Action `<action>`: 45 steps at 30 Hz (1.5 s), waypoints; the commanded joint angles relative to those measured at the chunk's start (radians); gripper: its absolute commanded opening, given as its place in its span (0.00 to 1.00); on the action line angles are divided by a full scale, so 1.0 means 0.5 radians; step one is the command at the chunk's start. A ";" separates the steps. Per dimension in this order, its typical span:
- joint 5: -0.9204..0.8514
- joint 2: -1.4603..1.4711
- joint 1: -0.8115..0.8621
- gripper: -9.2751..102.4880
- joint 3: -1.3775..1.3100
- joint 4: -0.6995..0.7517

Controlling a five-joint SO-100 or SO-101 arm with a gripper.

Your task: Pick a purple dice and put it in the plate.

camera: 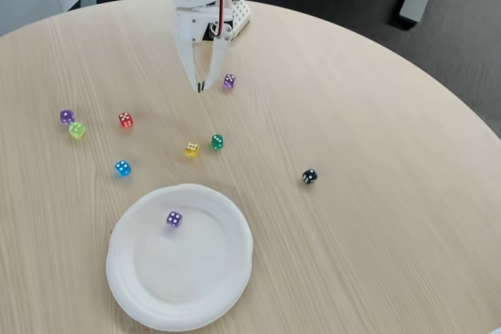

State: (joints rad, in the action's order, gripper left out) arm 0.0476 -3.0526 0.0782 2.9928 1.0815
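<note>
Gripper is seen nearly closed, empty, tips down just left of a purple die. Another purple die is seen inside the plate; a third purple die is touched by a lime die. Red, yellow and green dice are scattered between.

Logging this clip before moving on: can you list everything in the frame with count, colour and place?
plate: 1, white, near edge of table
purple dice: 3; one in the plate, one by the hand's tips, one at far left
lime dice: 1, touching the far-left purple one
red dice: 1, left of centre
blue dice: 1, above the plate
yellow dice: 1, centre
green dice: 1, beside yellow
black dice: 1, right of centre
table: 1, light wood, round
hand: 1, white, tips together, empty
</note>
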 commanded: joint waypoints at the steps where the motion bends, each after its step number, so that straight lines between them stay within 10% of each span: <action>1: 0.015 -0.021 -0.012 0.08 -0.003 0.012; 45: 0.117 -0.092 0.018 0.11 0.000 0.245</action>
State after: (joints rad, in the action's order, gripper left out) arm 0.0997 -3.0894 0.0813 2.9974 1.1996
